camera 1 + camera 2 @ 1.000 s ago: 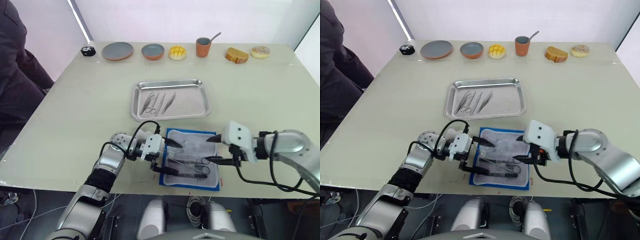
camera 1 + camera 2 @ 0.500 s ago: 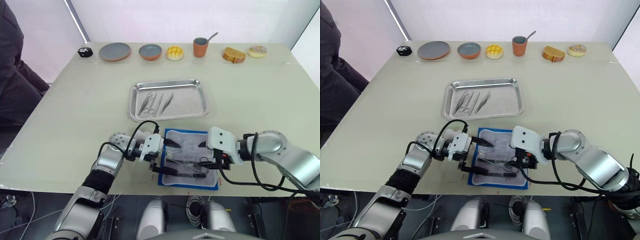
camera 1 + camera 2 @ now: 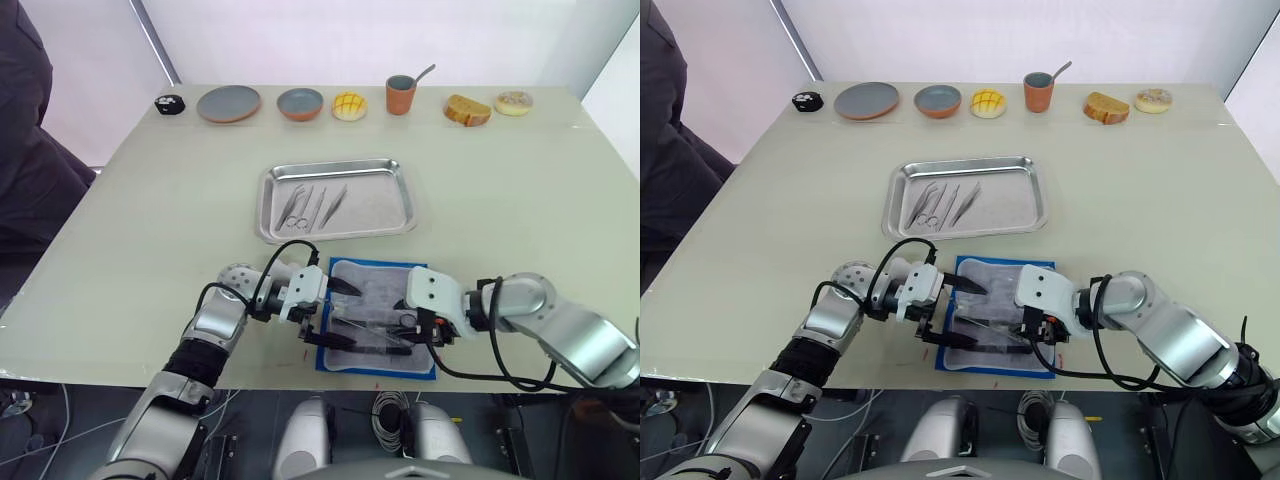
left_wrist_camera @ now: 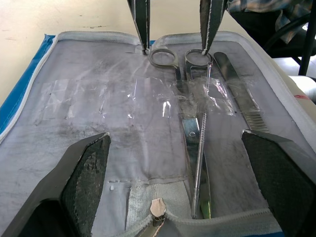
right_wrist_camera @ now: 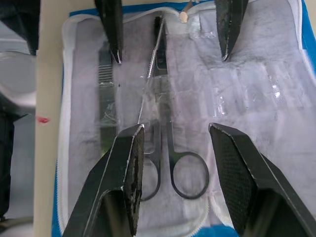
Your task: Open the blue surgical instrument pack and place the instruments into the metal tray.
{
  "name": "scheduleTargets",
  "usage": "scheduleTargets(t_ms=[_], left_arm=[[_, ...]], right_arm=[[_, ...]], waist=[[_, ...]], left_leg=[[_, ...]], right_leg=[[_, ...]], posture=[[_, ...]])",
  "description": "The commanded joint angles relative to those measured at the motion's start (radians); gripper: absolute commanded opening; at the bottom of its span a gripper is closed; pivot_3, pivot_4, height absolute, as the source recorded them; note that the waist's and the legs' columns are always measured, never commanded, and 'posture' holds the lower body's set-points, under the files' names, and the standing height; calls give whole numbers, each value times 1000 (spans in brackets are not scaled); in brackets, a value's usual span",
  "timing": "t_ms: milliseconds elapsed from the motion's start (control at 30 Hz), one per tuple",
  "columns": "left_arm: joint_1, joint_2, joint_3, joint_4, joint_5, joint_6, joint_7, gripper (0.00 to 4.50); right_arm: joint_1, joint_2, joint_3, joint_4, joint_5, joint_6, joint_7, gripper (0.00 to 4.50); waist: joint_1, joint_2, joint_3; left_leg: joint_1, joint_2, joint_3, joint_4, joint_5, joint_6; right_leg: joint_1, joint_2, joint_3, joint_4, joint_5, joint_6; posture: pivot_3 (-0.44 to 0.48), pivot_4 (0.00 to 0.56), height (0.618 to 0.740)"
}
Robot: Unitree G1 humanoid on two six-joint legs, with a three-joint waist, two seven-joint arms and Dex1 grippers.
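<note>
While the blue surgical instrument pack [image 3: 378, 316] lies opened flat near the front edge of the table [image 3: 150, 220], its whitish clear inner face up, both grippers work over it from opposite ends. Just behind the pack sits the metal tray [image 3: 337, 199], already holding four slim silver instruments [image 3: 318, 204] side by side toward its left half. Still on the pack are a pair of ring-handled scissors [image 5: 163, 143] under clear plastic and, just beside them on the pack's front side, a flat tool with a ridged grip [image 5: 105, 89]. The left gripper [image 3: 338, 313] hovers at the pack's left end with its jaws wide apart, one fingertip over the pack's rear part and the other near its front edge. The right gripper [image 3: 1030, 325] is at the pack's right end, its jaws apart and straddling the scissors' ring handles, low over the plastic; whether the fingers touch the rings cannot be told.
</note>
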Motion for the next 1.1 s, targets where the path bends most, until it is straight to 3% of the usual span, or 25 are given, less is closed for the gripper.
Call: scheduleTargets(t_ms=[33,1100], left_arm=[[18,4,-24,17,16,14,4,4500],[-5,-1,-26,80,19,-28,2,4500]], right_arm=[[-2,13,-5,-7,-14,-11,-5,2189],[21,42,22,36,-72,13,-4,2189]], waist=[[0,0,0],[-1,-1,-1]], left_leg=[[0,0,0,0,0,0],[0,0,0,0,0,0]], right_leg=[[0,0,0,0,0,0],[0,0,0,1,0,0]], posture=[[0,150,740],[0,150,740]])
